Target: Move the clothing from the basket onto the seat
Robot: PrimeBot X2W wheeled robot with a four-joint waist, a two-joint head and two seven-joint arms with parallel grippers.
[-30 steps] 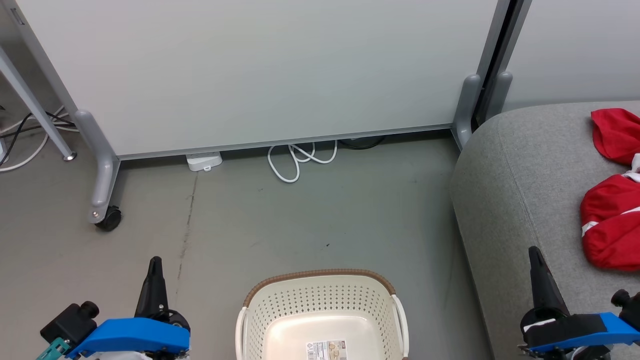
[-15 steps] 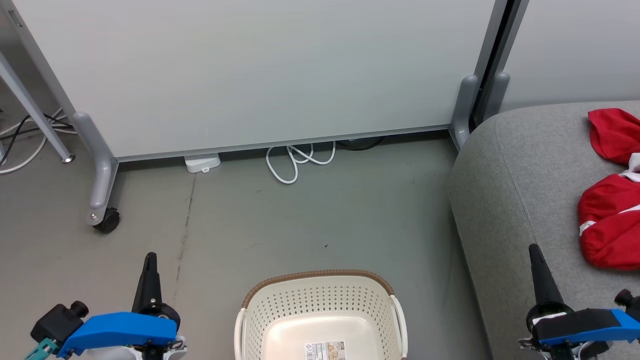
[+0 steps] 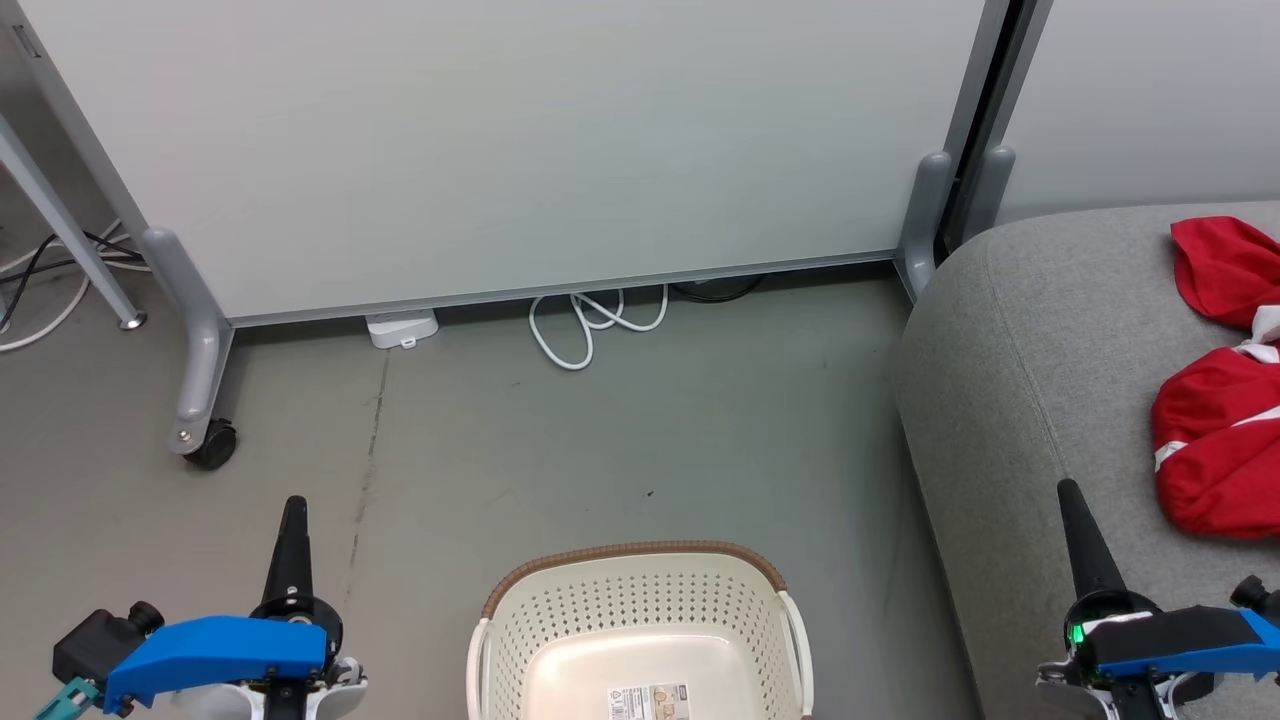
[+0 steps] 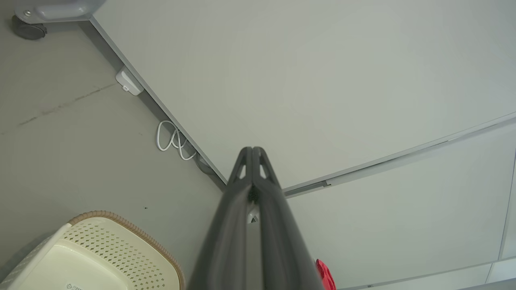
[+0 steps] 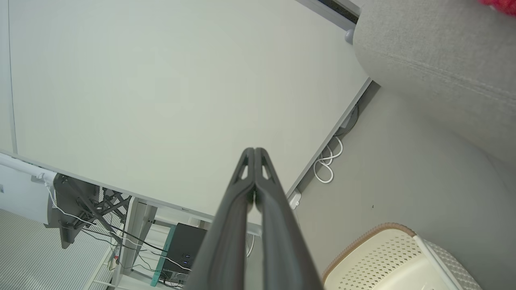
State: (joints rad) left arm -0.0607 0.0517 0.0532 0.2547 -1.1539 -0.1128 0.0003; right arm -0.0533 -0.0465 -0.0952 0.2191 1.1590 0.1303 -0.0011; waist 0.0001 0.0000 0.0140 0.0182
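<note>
Pincers first: left pincer (image 3: pixel 293 505) at lower left of the head view, right pincer (image 3: pixel 1070 495) at lower right, both with fingers pressed together on nothing, pointing up the frame. Clothing (image 3: pixel 1210 490) at the right edge, lying on the seat (image 3: pixel 1030 380): plain red garment (image 3: pixel 1225 265) at upper right, striped red garment (image 3: pixel 1215 450) just below it, touching or nearly so. Basket (image 3: pixel 640 600) at bottom centre on the floor (image 3: pixel 600 430), bare inside apart from a label (image 3: pixel 650 700) on its base. Judged not done, as far as these views reach. Likely to handle as light, limp, slightly grippy fabric: no stiffness, sagging and trailing when lifted, nothing to break. Best taken by pinching a raised fold or bunched ridge near the middle of a heap, not a thin hem, to avoid dangling and slipping free.
</note>
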